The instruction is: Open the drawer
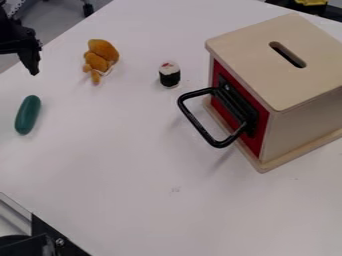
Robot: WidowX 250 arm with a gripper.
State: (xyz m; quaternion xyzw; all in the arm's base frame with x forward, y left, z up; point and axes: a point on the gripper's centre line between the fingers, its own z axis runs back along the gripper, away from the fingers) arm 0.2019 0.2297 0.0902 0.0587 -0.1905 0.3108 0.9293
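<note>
**Drawer in its box at right; gripper at the far left**

Surface: white table (133,165), smooth, set slantwise, with a few faint smudges toward the near middle. Grey floor (50,14) past its far-left edge, a dark caster (88,9) standing on it. At the far right, beyond the table, a black item with a yellow part (311,2). Near-left corner: a pale metal rail (15,207) and black hardware (60,242) with a screw head, along the table edge.

Container: pale wooden box (267,40) on the right side of the table, on a slightly wider base. Rounded slot (288,54) cut through the top. The drawer (252,142) has its red front facing left and toward the near side, sitting within the box's frame. Black handle (192,119) mounted on that front, its loop standing out over the table. Box contents hidden from view.

Loose things, all left of the box: sushi-roll toy (169,75), upright, nearest the box; orange-brown plush toy (101,55) farther left, toward the far side; dark green oblong (27,115) near the left edge.

Myself: my gripper (30,61) is at the far left, near the plush toy and well apart from the handle. Open or closed, I cannot tell.
</note>
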